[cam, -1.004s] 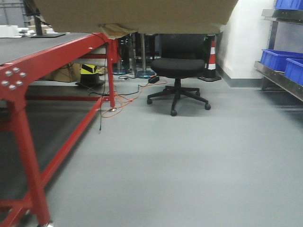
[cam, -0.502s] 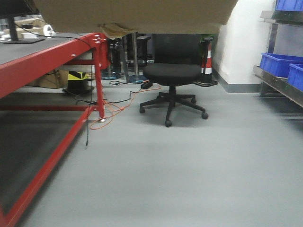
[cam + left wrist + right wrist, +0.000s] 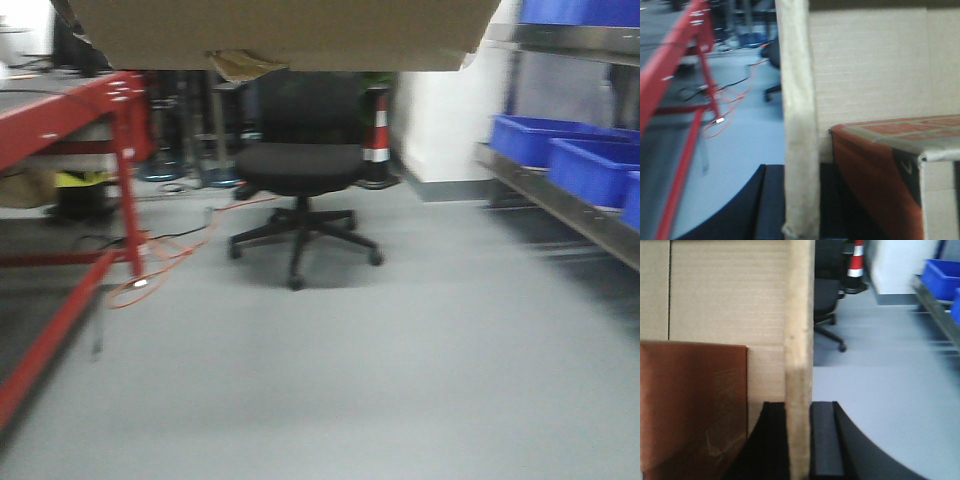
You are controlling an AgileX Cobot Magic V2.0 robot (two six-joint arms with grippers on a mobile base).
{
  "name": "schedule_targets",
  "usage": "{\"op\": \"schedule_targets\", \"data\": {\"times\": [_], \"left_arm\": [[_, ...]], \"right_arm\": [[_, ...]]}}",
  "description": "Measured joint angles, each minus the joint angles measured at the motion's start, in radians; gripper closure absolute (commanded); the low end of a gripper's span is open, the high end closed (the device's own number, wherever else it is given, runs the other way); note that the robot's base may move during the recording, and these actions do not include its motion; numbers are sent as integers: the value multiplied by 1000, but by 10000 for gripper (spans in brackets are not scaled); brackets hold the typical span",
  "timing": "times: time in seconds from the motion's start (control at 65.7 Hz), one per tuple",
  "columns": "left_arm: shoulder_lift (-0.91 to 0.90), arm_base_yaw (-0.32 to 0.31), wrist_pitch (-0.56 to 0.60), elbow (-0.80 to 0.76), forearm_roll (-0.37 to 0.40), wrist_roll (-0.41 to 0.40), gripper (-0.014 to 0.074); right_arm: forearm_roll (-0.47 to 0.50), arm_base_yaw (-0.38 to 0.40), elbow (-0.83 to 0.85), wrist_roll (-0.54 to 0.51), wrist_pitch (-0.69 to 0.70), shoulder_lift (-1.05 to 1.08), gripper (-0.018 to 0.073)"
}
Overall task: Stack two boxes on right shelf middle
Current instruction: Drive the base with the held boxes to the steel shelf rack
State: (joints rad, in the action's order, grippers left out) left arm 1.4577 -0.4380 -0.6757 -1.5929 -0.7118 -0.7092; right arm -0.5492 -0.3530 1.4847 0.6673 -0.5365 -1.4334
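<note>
Both pincers are clenched on the wide brown corrugated cardboard box. The left pincer straddles one upright cardboard edge and the right pincer the opposite one. We read it as a two-arm carry, with the box held high across the top of the front view. A reddish-brown taped carton looks to sit inside, against the wall. The shiny stainless-steel shelf is off to the right, well apart. It carries blue plastic bins, and we can't tell what's in them. A black office chair stands ahead.
</note>
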Motion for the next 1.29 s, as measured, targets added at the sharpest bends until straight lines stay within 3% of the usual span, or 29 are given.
{"op": "schedule_targets", "data": {"times": [1.293], "left_arm": [[0, 0, 2, 0, 0, 0, 708]], "right_arm": [[0, 0, 0, 0, 2, 0, 727]]}}
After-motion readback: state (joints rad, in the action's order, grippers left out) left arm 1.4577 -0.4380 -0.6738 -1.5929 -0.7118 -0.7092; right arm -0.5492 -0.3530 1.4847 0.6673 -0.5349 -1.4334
